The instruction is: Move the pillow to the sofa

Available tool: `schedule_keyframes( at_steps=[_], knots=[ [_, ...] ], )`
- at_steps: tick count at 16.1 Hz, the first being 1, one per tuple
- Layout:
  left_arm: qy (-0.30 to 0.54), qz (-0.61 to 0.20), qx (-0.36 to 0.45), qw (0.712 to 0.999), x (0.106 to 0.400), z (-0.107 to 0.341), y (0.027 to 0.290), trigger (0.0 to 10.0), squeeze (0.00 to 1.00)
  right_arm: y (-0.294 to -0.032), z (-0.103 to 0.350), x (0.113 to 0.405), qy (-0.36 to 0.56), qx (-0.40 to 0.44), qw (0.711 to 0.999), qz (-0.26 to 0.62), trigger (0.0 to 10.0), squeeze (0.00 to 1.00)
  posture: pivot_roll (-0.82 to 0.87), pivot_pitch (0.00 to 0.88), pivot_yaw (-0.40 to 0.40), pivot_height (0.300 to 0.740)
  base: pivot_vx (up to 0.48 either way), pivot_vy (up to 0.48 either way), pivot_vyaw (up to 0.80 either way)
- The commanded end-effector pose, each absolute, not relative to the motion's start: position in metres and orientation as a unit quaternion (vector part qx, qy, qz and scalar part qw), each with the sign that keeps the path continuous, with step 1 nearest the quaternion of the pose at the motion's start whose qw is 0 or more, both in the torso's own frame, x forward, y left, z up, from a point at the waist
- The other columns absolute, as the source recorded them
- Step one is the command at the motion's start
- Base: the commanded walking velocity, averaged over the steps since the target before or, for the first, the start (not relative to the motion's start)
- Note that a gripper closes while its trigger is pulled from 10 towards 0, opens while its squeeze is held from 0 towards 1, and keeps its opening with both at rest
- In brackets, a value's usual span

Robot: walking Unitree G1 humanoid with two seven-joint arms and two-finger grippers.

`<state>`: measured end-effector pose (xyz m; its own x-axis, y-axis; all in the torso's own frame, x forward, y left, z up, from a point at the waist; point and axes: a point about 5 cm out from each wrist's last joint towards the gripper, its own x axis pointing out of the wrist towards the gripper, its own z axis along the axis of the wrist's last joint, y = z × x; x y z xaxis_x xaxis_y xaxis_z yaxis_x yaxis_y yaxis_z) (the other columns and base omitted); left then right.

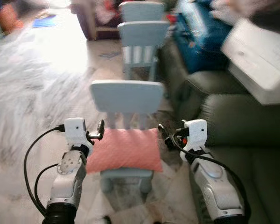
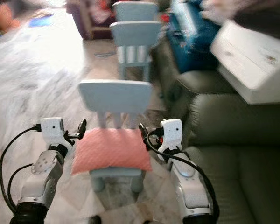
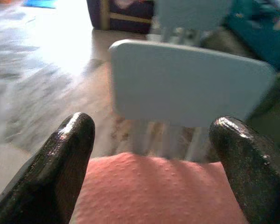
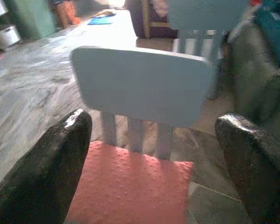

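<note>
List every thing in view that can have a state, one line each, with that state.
pink pillow: lying flat on the nearest chair's seat, not held.
nearest blue chair: upright, pillow on its seat.
two farther blue chairs: upright, in a row behind it.
left pincer: open, at the pillow's left edge.
right pincer: open, at the pillow's right edge.
grey sofa: to the robot's right, without the pillow.

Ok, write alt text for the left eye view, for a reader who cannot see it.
A pink pillow lies on the seat of a small pale blue chair, with the left gripper at its left edge and the right gripper at its right edge, fingers open. A dark green sofa stands to the right, and two more blue chairs line up behind.
</note>
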<state>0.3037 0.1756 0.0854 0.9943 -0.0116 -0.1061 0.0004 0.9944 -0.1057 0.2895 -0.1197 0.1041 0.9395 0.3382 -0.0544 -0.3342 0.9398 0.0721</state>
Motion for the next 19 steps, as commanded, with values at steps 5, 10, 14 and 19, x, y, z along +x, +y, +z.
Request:
schedule_keyframes(
  at_steps=[5, 10, 14, 19],
  knots=[
    [0.056, -0.003, -0.042, 0.998, 0.3028, 0.0845, 0.1769, 10.0, 0.0, -0.1195, 0.1035, 0.2892, 0.033, 0.034, 0.985, 0.169, 10.0, 0.0, -0.12, 0.12, -0.006, 0.74, 0.0, 0.0, 0.0],
    [0.06, -0.007, -0.032, 0.998, 0.3008, 0.0813, 0.1771, 10.0, 0.0, -0.1194, 0.1035, 0.2886, 0.033, 0.035, 0.984, 0.169, 10.0, 0.0, -0.12, 0.122, -0.008, 0.74, 0.0, 0.0, 0.0],
    [0.06, 0.001, -0.034, 0.998, 0.3001, 0.0813, 0.1791, 10.0, 0.0, -0.1184, 0.1038, 0.2886, 0.032, 0.038, 0.984, 0.171, 10.0, 0.0, -0.11, 0.124, -0.008, 0.74, 0.0, 0.0, 0.0],
    [0.063, 0.004, -0.034, 0.997, 0.2988, 0.0798, 0.1792, 10.0, 0.0, -0.1176, 0.1039, 0.2878, 0.031, 0.043, 0.983, 0.173, 10.0, 0.0, -0.11, 0.128, -0.013, 0.74, 0.0, 0.0, 0.0]
  ],
)
